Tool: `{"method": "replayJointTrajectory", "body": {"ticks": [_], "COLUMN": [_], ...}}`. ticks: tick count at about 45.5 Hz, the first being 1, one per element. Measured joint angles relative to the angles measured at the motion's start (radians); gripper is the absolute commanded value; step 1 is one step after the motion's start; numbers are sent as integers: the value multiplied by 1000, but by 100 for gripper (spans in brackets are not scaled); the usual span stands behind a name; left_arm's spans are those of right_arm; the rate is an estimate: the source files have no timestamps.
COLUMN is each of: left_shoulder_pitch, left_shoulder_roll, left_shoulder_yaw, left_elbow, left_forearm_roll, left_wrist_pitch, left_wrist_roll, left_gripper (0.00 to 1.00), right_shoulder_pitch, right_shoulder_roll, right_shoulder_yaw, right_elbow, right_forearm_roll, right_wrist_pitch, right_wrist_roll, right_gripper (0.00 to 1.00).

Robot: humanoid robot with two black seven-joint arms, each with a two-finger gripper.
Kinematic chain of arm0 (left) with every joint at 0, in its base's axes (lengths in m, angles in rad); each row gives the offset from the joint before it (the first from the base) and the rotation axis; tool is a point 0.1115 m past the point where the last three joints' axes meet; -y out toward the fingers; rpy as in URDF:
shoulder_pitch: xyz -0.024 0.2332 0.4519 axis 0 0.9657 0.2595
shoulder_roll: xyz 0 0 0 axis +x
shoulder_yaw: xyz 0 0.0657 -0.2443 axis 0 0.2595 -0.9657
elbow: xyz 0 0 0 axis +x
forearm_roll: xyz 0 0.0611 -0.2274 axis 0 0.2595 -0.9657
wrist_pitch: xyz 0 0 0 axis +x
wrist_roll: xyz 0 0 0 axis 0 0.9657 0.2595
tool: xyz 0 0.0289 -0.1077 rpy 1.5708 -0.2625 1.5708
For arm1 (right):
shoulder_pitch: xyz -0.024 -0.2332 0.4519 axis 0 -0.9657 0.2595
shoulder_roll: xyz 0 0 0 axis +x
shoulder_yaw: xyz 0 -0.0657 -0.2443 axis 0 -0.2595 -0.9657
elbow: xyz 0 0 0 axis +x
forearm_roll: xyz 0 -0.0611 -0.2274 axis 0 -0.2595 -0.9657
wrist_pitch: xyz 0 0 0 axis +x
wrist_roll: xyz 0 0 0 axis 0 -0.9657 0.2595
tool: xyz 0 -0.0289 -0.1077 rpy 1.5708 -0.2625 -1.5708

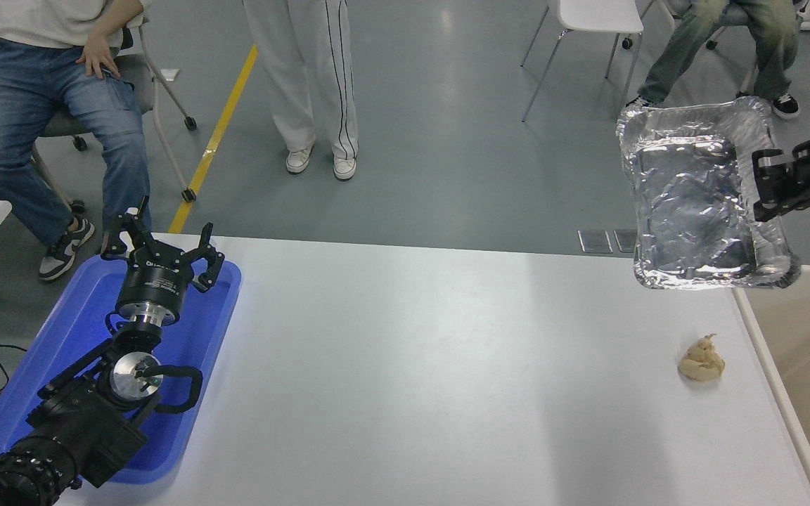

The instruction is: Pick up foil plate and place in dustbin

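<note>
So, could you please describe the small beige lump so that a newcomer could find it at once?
Start at the white table and go to its right edge, beside the dustbin. The beige wad lies there alone, below the foil plate held aloft: small, lumpy and matte, not shiny.

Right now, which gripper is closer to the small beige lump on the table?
Right. The right gripper holds the foil plate in the air above and beyond the beige lump. The left gripper sits over the blue tray, across the table.
</note>
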Motion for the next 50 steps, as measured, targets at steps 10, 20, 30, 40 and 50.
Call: {"method": "replayJointTrajectory", "body": {"ticks": [10,20,30,40,50], "left_shoulder_pitch": [0,0,0,0,0], "left_shoulder_roll": [0,1,1,1,1], "left_shoulder_yaw": [0,0,0,0,0], "left_elbow": [0,0,1,1,1], "left_forearm_roll": [0,0,0,0,0], "left_wrist_pitch": [0,1,1,1,1], "left_wrist_roll": [0,0,0,-1,-1], "left_gripper": [100,100,100,100,100], "right_shoulder_pitch": [4,8,11,12,13], "right_shoulder_roll": [-36,-129,-229,-320,-388], "right_shoulder_yaw": [-44,-115,-222,-289,-312], "right_elbow": [0,-8,-45,-107,-148], "right_forearm_roll": [-10,-54,-103,-158,-210], "right_wrist_pitch": [0,0,0,0,0], "right_wrist_roll": [0,-1,-2,-2,-2], "right_gripper": [0,0,0,0,0]}}
